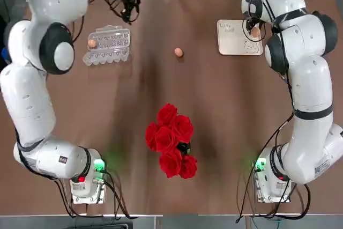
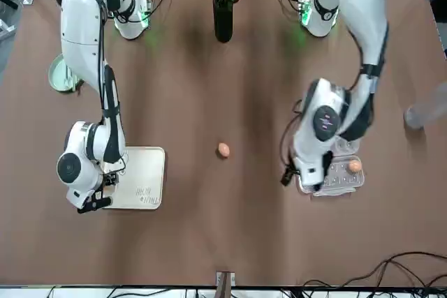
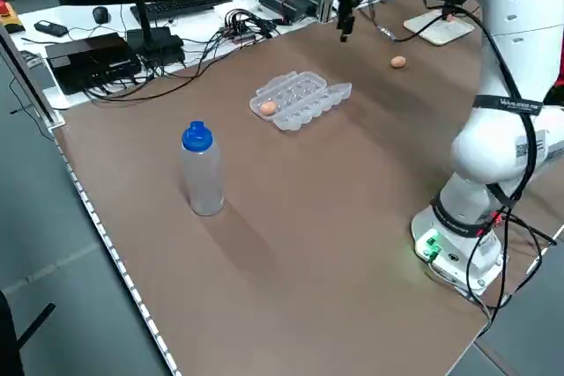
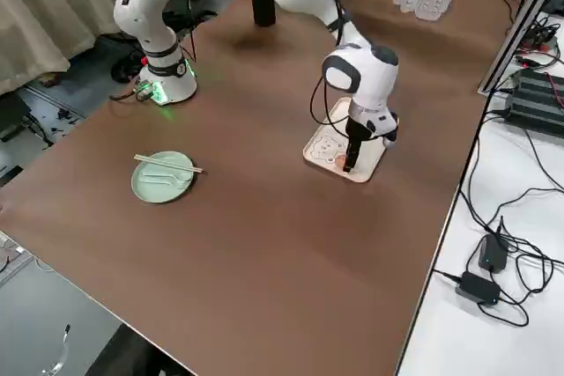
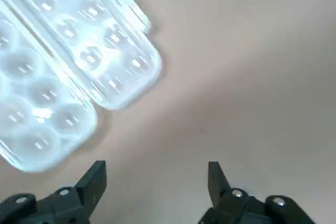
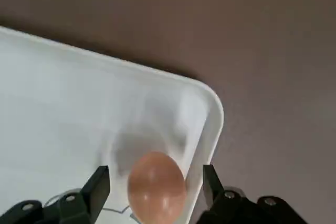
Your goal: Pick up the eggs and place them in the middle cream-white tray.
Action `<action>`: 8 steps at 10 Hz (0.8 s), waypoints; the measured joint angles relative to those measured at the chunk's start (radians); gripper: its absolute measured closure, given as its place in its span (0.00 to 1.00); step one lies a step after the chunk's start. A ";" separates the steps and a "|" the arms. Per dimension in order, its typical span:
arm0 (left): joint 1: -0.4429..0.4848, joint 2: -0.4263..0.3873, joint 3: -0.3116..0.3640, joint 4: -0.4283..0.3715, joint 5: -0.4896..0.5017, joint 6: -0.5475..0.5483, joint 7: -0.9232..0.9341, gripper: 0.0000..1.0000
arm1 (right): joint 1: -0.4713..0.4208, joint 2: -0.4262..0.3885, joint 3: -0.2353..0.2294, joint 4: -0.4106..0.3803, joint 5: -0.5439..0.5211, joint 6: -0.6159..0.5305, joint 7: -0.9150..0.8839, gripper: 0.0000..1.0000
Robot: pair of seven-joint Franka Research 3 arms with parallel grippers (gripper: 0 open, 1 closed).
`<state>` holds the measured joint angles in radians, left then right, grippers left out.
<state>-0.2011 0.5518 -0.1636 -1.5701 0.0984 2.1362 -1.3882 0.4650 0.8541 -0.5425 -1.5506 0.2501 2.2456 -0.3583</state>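
One orange-brown egg (image 1: 178,52) lies loose on the brown table between the arms. Another egg (image 1: 91,43) sits in a clear plastic carton (image 1: 107,45). A third egg (image 6: 156,187) rests near a corner of the cream-white tray (image 1: 233,41), beside its bear drawing. My right gripper (image 1: 254,31) hangs low over that corner, open, its fingers (image 6: 100,182) standing either side of the egg with gaps. My left gripper (image 1: 130,14) hovers open over bare table just past the carton's far end, with nothing between its fingers (image 5: 97,179).
A vase of red roses (image 1: 171,140) stands near the table's middle, closer to the arm bases. A blue-capped bottle (image 3: 201,169) stands on the robot's left side. A pale green plate with chopsticks (image 4: 161,176) lies on the right side.
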 joint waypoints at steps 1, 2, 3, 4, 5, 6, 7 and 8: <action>0.052 -0.015 0.000 -0.028 0.001 0.000 -0.007 0.14 | 0.001 -0.002 0.000 0.007 -0.001 -0.014 -0.002 0.19; 0.101 -0.024 0.000 -0.042 0.003 0.000 -0.007 0.11 | 0.003 -0.009 0.000 0.018 -0.001 -0.047 -0.002 0.19; 0.149 -0.025 0.000 -0.051 0.006 0.000 -0.005 0.07 | 0.007 -0.016 0.000 0.040 -0.001 -0.104 -0.002 0.17; 0.197 -0.021 0.001 -0.067 0.015 0.004 -0.002 0.07 | 0.014 -0.025 -0.001 0.084 -0.001 -0.197 -0.001 0.17; 0.238 -0.009 0.001 -0.079 0.022 0.018 0.000 0.07 | 0.030 -0.036 -0.001 0.140 0.000 -0.300 0.027 0.13; 0.282 0.007 0.001 -0.086 0.025 0.039 0.000 0.08 | 0.057 -0.049 0.001 0.200 0.004 -0.373 0.099 0.11; 0.329 0.021 0.002 -0.093 0.028 0.067 0.001 0.10 | 0.099 -0.070 0.007 0.242 0.032 -0.406 0.186 0.11; 0.376 0.027 0.001 -0.102 0.031 0.091 0.013 0.11 | 0.157 -0.091 0.019 0.259 0.091 -0.420 0.267 0.11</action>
<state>0.1751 0.5790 -0.1629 -1.6717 0.1292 2.2275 -1.3750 0.6217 0.7636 -0.5238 -1.2911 0.3414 1.8259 -0.0917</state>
